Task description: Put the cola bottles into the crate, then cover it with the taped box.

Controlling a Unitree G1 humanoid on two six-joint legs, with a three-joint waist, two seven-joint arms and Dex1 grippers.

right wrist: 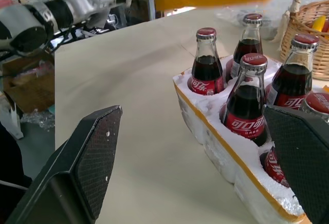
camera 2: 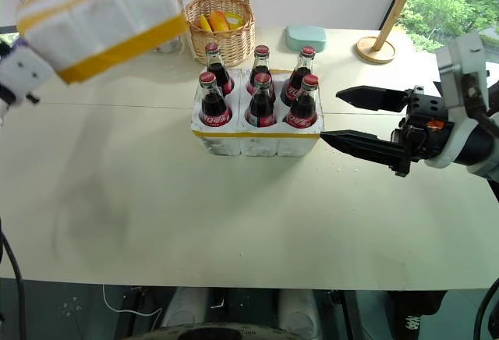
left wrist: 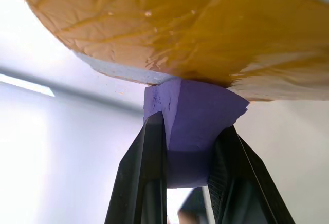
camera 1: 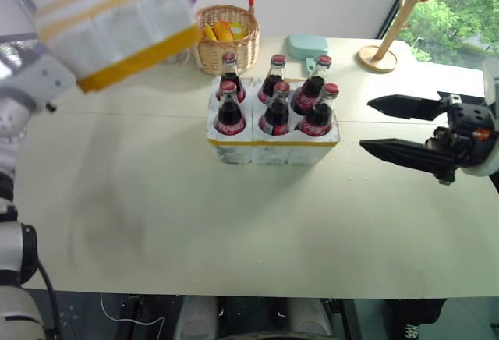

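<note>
Step in hand, as judged: bottle loading was complete and the cover step was under way, with the lid already lifted off the table.

Right gripper sat at the right of the frame, just beside the crate's right end, fingers spread wide apart and holding nothing. It touched neither crate nor bottles.

The crate, centre of the frame, was a white foam block with a yellow tape band around its top rim. All 6 cola bottles stood upright in its wells, 2 rows of 3, red caps on, red labels facing out.

Left gripper was at the upper left, fingers clamped on a purple foam tab fixed to the taped box. The box hung in the air, tilted, well apart from the crate and to its left. It was white foam with wide yellow tape stripes.

Behind the crate: a wicker basket, a pale green container and a wooden stand.

Next move, as judged: carry the box rightward over the crate, level it, align its edges with the block, then lower it straight over the 6 caps. A tilted descent could knock a bottle neck.
</note>
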